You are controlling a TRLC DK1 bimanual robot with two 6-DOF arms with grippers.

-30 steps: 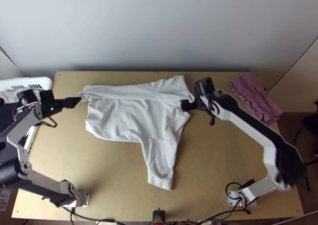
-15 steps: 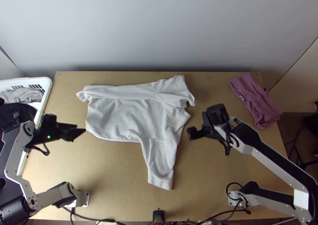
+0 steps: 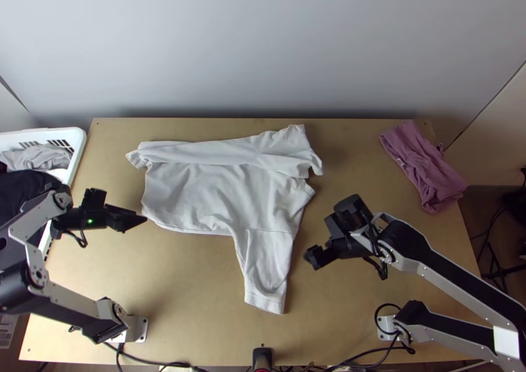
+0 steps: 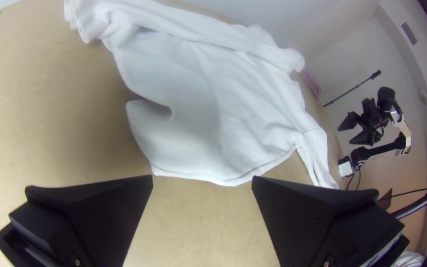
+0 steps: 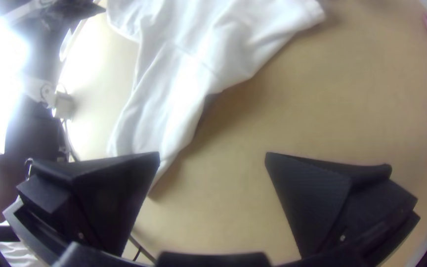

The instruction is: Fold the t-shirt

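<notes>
Some of the white t-shirt [image 3: 204,198] lies hidden beneath its folded-over strip.

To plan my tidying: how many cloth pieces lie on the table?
2: the white t-shirt in the middle and the pink cloth at the far right; more could hide within its folds.

Cut off at the rim, covered at the cuff.
In the top view, edges crop the white basket [image 3: 78,154] toward nine o'clock, the left arm [image 3: 20,292] at eight, the black device [image 3: 262,357] at six and the right arm [image 3: 506,340] at four; in the right wrist view, the right gripper [image 3: 317,238] hides the t-shirt's [image 3: 217,191] sleeve end.
</notes>
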